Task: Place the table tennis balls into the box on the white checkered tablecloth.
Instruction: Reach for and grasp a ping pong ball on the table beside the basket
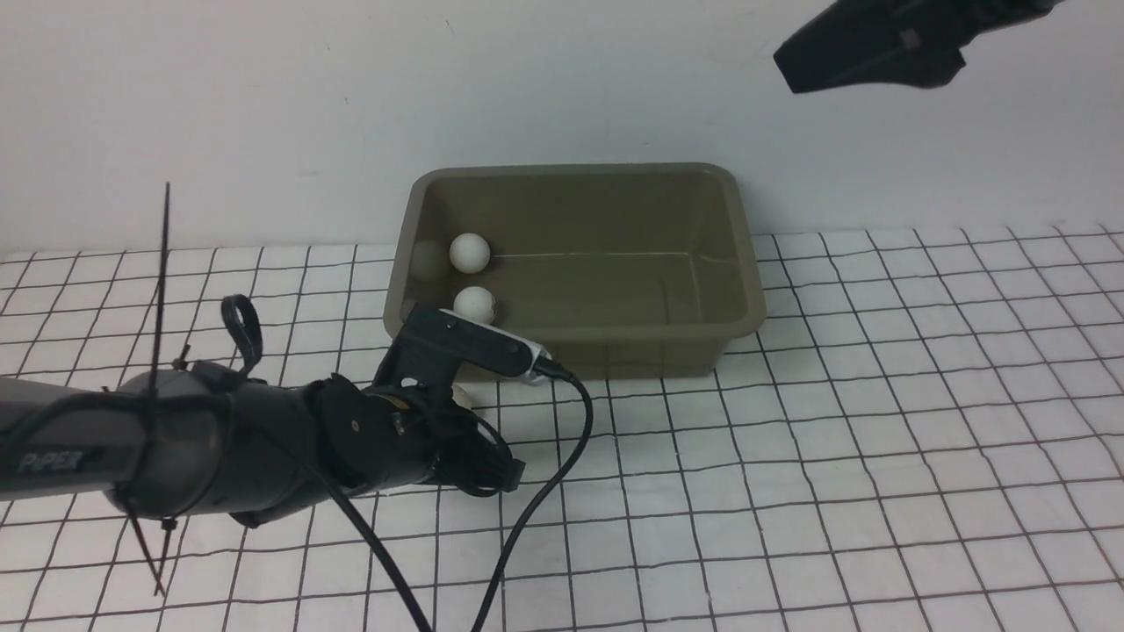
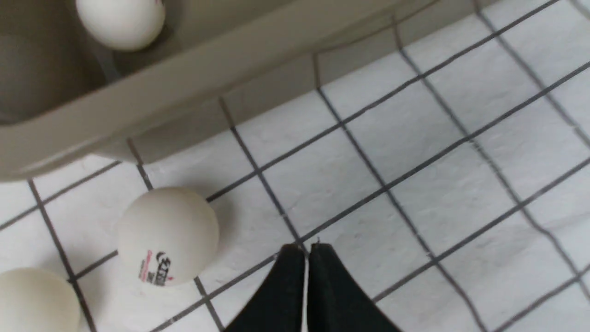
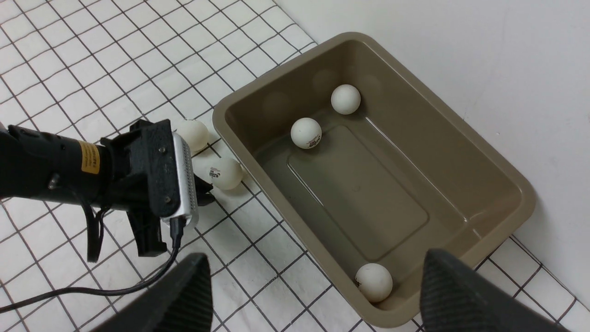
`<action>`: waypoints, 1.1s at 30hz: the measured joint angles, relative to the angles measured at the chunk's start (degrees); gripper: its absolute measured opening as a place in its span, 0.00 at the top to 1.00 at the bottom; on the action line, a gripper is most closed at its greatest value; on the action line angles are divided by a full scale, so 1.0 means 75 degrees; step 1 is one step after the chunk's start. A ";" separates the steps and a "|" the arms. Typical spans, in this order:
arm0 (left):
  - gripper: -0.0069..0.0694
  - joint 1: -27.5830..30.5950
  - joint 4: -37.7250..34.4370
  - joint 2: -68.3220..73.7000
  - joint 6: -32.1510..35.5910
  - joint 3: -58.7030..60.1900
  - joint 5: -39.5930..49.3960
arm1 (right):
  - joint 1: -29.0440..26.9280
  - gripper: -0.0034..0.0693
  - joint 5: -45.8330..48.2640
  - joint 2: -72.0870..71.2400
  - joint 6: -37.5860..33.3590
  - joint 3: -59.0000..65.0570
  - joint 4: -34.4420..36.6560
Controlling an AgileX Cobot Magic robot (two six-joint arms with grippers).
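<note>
Left gripper (image 2: 306, 258) pressed together on nothing; logo ball (image 2: 168, 235) sits lower left, near the box (image 2: 184, 85). Pickup step: open, shift onto ball, close. Right gripper (image 3: 315, 263) spread wide.

You can read "PiPER" in pale letters on the grey sleeve of the left arm (image 1: 53, 456). The table tennis ball (image 2: 168, 235) on the tablecloth (image 2: 438, 152), just outside the box (image 2: 138, 108), carries a small red and dark logo, but its letters stay illegible. A second ball (image 3: 306, 133) inside the box bears a similar mark. The yellow sticker (image 3: 89, 157) on that arm is too small to read.
</note>
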 joint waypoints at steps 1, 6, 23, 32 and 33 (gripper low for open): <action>0.91 0.0000 0.0000 -0.0164 0.0000 0.0000 0.0142 | 0.0000 0.20 0.0000 0.0000 0.0000 0.0000 0.0000; 0.91 0.0000 0.0000 -0.0842 0.0000 0.0000 0.0588 | 0.0000 0.20 0.0000 0.0000 0.0000 0.0000 0.0000; 0.23 0.0125 0.1385 -0.3020 0.0306 0.0007 0.2760 | 0.0000 0.20 0.0007 0.0000 0.0136 0.0000 0.0048; 0.21 0.0773 0.2841 -0.4187 -0.0824 0.0014 0.3983 | 0.0000 0.20 0.0007 0.0000 0.0136 0.0000 0.0054; 0.21 0.0773 0.3116 -0.4275 -0.1022 0.0014 0.4299 | 0.0000 0.20 0.0007 0.0000 0.0136 0.0000 0.0054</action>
